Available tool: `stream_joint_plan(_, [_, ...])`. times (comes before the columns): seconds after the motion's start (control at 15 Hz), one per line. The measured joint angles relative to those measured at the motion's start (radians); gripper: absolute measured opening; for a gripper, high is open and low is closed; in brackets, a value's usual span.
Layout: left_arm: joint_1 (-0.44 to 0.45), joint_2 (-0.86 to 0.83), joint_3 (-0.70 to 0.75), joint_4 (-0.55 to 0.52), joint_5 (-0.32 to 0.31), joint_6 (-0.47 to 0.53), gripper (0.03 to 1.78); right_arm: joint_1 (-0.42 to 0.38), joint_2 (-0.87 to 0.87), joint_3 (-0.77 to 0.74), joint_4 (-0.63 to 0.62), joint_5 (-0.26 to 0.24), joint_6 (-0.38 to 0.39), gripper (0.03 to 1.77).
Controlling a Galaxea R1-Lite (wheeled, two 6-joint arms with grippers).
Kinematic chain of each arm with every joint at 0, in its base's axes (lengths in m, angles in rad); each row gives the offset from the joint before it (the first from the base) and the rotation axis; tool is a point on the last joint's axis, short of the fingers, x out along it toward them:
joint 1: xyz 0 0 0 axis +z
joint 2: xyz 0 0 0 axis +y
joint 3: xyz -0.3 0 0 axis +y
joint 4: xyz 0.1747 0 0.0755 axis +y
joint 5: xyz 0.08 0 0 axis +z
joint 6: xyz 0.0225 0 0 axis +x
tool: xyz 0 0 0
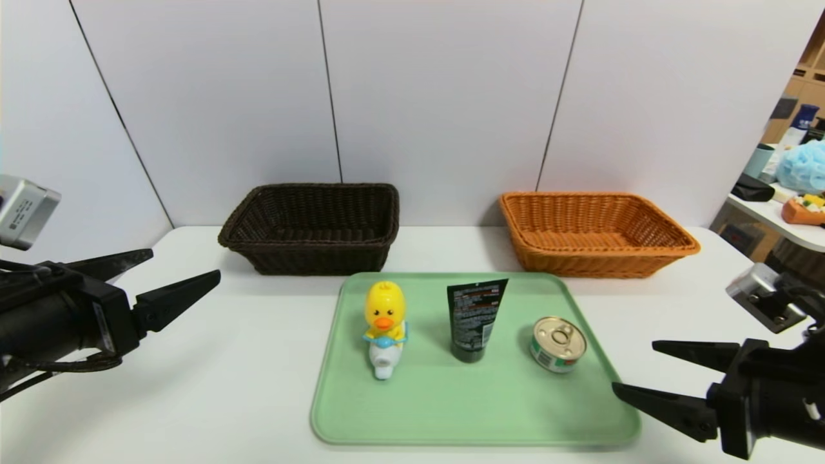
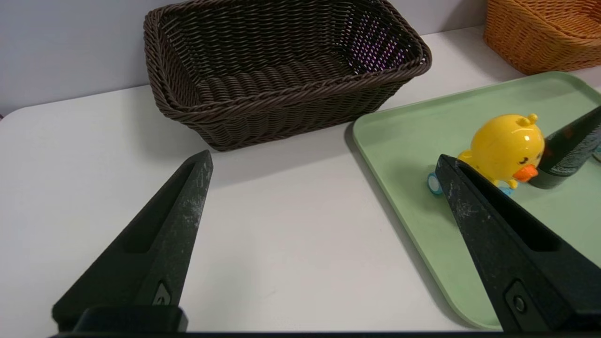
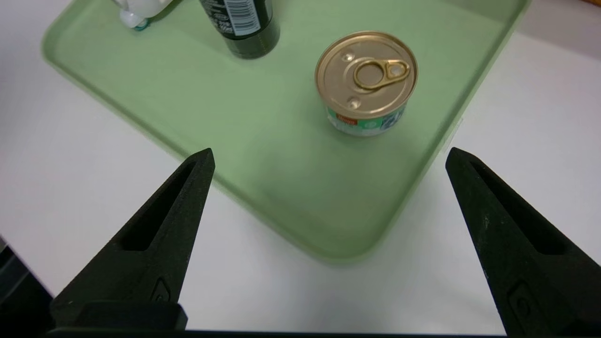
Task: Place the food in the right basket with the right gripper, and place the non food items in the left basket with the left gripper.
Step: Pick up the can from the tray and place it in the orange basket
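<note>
Head view: gold-lidded round tin can (image 1: 559, 343) lies beyond black right gripper (image 1: 632, 366), inward; both grippers' jaws wide open, empty.

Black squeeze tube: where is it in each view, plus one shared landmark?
Head: on the tray, between duck and can; black tube.
Left wrist: at the picture's edge, partly behind the duck.
Right wrist: upper edge, cut off.
Shared landmark: green tray.
</note>
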Motion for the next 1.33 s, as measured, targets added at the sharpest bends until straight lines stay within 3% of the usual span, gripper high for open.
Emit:
stream_joint_plan(0.13, [-0.006, 0.029, 0.012, -0.032, 0.006, -0.009, 1.69, 0.007, 0.08, 0.04, -0.144, -0.003, -0.005, 1.7])
stream_joint_plan(0.53, [-0.009, 0.059, 0.016, -0.031, 0.006, -0.033, 1.69, 0.022, 0.226, 0.069, -0.323, -0.004, -0.003, 1.7])
stream_joint_plan(0.93, [-0.011, 0.076, 0.01, -0.033, 0.005, -0.038, 1.69, 0.036, 0.308, 0.057, -0.331, -0.003, -0.009, 1.7])
stream_joint_plan(1.33, [-0.011, 0.08, 0.012, -0.035, 0.005, -0.052, 1.69, 0.04, 0.401, -0.046, -0.302, -0.026, -0.051, 1.7])
